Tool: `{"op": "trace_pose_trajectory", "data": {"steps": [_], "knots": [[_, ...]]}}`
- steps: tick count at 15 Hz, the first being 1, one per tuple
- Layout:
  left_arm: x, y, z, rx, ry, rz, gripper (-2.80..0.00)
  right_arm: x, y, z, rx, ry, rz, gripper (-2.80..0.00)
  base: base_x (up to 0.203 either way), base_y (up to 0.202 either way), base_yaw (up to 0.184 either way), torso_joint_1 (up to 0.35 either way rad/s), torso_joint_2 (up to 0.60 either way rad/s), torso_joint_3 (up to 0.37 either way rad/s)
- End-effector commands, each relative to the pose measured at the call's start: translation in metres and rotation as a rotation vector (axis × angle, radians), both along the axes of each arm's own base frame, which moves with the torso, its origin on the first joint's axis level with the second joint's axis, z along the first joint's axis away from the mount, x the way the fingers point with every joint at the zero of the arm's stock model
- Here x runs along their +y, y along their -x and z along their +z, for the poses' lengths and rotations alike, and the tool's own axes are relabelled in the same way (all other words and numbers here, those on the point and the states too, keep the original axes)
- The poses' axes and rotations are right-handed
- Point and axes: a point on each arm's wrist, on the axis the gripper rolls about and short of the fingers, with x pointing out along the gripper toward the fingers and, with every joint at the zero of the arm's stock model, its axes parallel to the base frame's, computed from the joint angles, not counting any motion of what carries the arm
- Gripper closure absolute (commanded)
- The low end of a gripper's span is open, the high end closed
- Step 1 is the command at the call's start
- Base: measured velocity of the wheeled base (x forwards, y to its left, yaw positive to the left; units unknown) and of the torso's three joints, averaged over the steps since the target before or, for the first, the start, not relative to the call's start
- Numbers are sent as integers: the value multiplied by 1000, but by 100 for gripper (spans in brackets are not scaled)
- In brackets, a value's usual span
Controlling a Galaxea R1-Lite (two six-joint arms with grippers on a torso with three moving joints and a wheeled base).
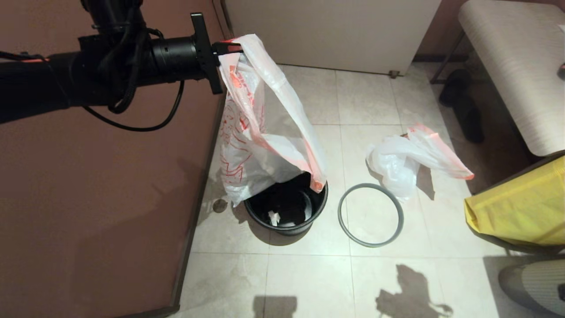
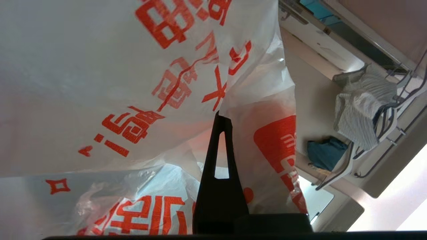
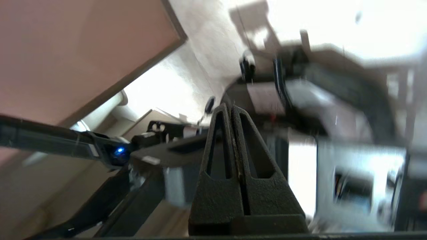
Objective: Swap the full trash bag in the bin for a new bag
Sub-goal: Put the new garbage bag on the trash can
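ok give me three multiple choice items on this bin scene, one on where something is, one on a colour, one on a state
1. Where does the grey ring rim lie?
A. on the bin
B. on the floor beside the bin
C. on the yellow bag

2. What colour is the print on the new bag?
A. orange-red
B. blue
C. green

3. How is the left gripper?
A. open above the bin
B. shut on the new bag
C. shut on the ring

Answers: 1 B, the ring rests on the tiles, apart from the bin. 2 A, the cartoon lines and characters are orange-red. 3 B, its fingers pinch the bag's top, which hangs over the bin.
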Motion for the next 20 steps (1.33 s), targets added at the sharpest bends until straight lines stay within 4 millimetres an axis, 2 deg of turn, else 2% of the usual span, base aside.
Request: {"op": "trace_pose_trajectory", "data": {"steps": [1, 3, 4, 8, 9, 11, 13, 15, 17, 20], "knots": [[-3, -4, -5, 20, 3, -10, 0, 4, -22, -4, -83, 1, 39, 0, 0, 0, 0, 0, 0, 0], [-1, 19, 19, -46, 18, -22, 0, 7, -56, -13, -164, 3, 58, 0, 0, 0, 0, 0, 0, 0], [-2, 34, 33, -92, 31, -36, 0, 11, -65, -19, -159, 1, 80, 0, 0, 0, 0, 0, 0, 0], [-13, 85, 72, -130, 135, -138, 0, 12, -69, -25, -137, 10, 83, 0, 0, 0, 0, 0, 0, 0], [-16, 89, 71, -126, 147, -157, 0, 12, -69, -23, -146, 10, 80, 0, 0, 0, 0, 0, 0, 0], [-19, 86, 56, -112, 151, -167, 0, 12, -68, -17, -172, 9, 79, 0, 0, 0, 0, 0, 0, 0], [-22, 79, 27, -103, 150, -170, 0, 12, -69, -11, -194, 7, 79, 0, 0, 0, 0, 0, 0, 0], [-23, 77, -6, -163, 182, -180, 0, 12, -73, -5, -209, 5, 78, 0, 0, 0, 0, 0, 0, 0], [-17, 82, -29, -280, 262, -206, 0, 13, -84, -2, -205, 4, 78, 0, 0, 0, 0, 0, 0, 0], [-7, 80, -80, -115, 288, -215, 0, 17, -110, 8, -229, -44, 54, 0, 0, 0, 0, 0, 0, 0]]}}
